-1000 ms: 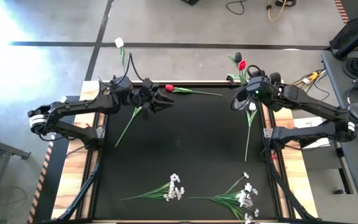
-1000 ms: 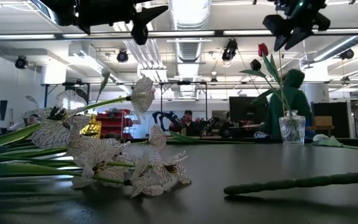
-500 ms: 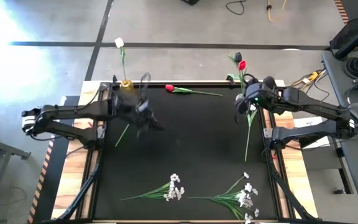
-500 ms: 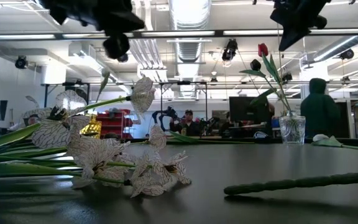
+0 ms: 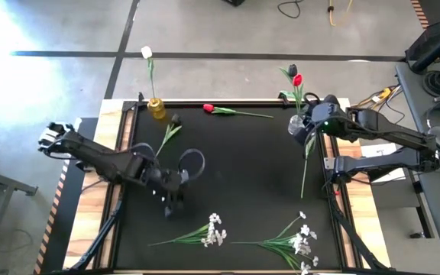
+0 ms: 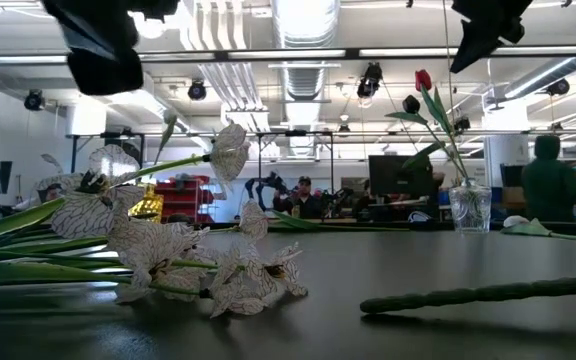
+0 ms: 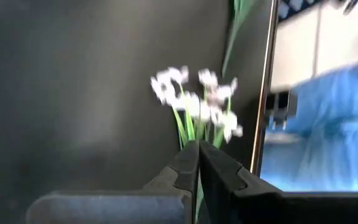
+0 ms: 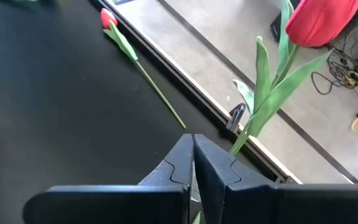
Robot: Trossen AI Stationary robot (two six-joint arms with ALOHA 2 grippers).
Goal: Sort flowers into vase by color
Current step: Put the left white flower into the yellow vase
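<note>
The left gripper [image 5: 173, 200] hangs over the middle-left of the black table mat [image 5: 235, 176], its two dark fingers pressed together with nothing between them, as the left wrist view shows; just ahead of it lies a leafy spray of tiny white blossoms [image 7: 197, 102]. The right gripper [image 5: 300, 126] sits at the far right corner of the mat, its fingers likewise closed flat against each other and holding nothing, right beside the green stem of a red tulip [image 8: 319, 22] that stands in the clear glass vase [image 6: 470, 208]. That vase holds two flowers: the red tulip and a dark blackish tulip [image 5: 292, 69]. A small yellow vase [image 5: 156, 108] at the far left corner holds one white tulip [image 5: 147, 53]. Lying loose on the mat are five things: a second red tulip [image 5: 209, 108] along the far edge, a dark-headed flower [image 5: 176, 121] near the yellow vase, a white-headed flower [image 5: 310, 131] by the right gripper with its stem running down the right side, and two white blossom sprays [image 5: 214, 229] at the near edge, the larger one [image 5: 302, 241] to the right.
</note>
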